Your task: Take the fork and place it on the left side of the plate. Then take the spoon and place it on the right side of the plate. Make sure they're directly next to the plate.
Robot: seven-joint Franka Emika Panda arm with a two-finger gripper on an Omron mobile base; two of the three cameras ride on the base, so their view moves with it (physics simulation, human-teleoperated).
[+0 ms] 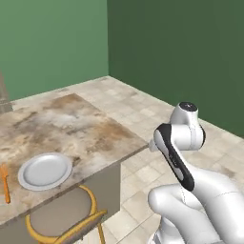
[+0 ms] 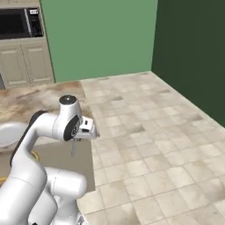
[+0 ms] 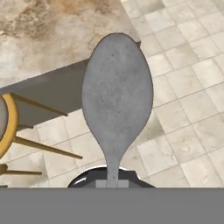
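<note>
Pincer [image 2: 75,141]: clamped on the spoon [image 3: 117,101], whose handle is pinched and whose bowl points away from the hand.
Spoon's place: held in the air beyond the counter [image 1: 71,126] edge, over the floor.
Plate [image 1: 45,170]: on the counter, at about 9 o'clock from the pincer in the left base view, well apart.
Fork [image 1: 5,182]: just beside the plate at its 9 o'clock, long axis running 12 to 6.
Count: one spoon, one fork, one plate.
</note>
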